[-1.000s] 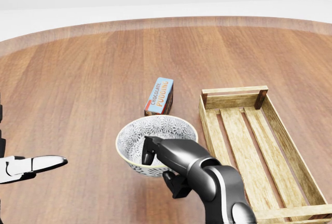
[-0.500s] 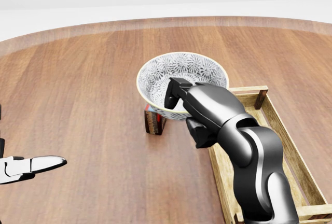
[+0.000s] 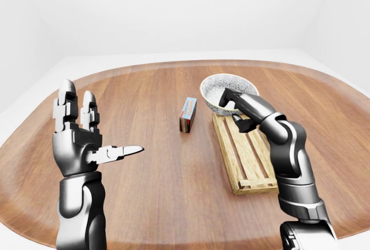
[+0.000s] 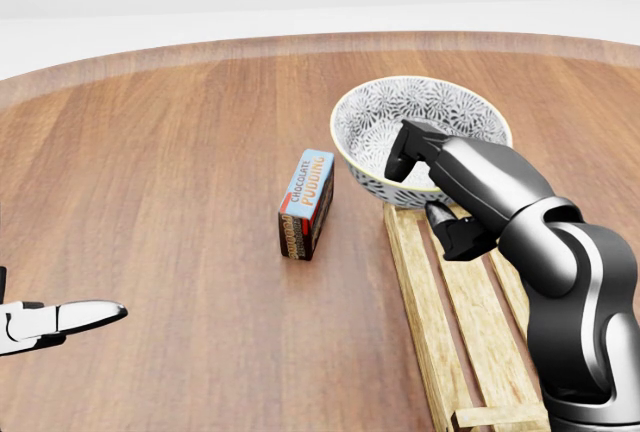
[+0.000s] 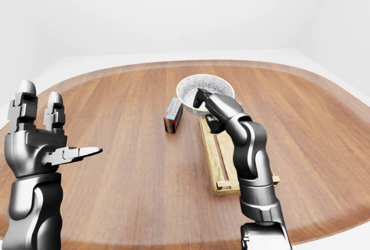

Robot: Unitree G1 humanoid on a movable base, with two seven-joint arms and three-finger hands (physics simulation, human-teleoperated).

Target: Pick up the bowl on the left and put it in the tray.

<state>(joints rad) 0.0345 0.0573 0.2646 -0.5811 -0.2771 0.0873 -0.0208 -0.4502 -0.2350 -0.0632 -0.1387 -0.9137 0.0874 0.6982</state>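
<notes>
Over the top end of the tray: the bowl (image 4: 425, 117) hangs here in the right hand (image 4: 452, 190) and hides that end of the tray (image 4: 414, 292) in the head view.
Right hand: shut tight on the bowl's rim. The fingers (image 4: 403, 155) hook over the edge into the bowl and the thumb pushes on the outside, lower down.
Left hand (image 3: 78, 140): wide open with the fingers pointing up. It holds nothing and is far off at the left of the left-eye view.
Bowl: white with a dark flower pattern, open side up. I cannot tell if its bottom touches the wood.
Tray: long, made of wooden slats with low walls. I see nothing lying in it.
Pudding box (image 4: 307, 202): lies on the table (image 4: 150, 202) just left of the tray, near the bowl but not touching it.
Step now: I think the bowl is being brought over the tray to be set down.
How to do it well: hold the bowl flat, bring it over the middle slats between the two long walls, and lower it slowly. Open the fingers only when it sits on the wood, then lift the hand straight up.
Watch out: the bowl looks almost as wide as the tray, so it could catch on a wall and tip.
</notes>
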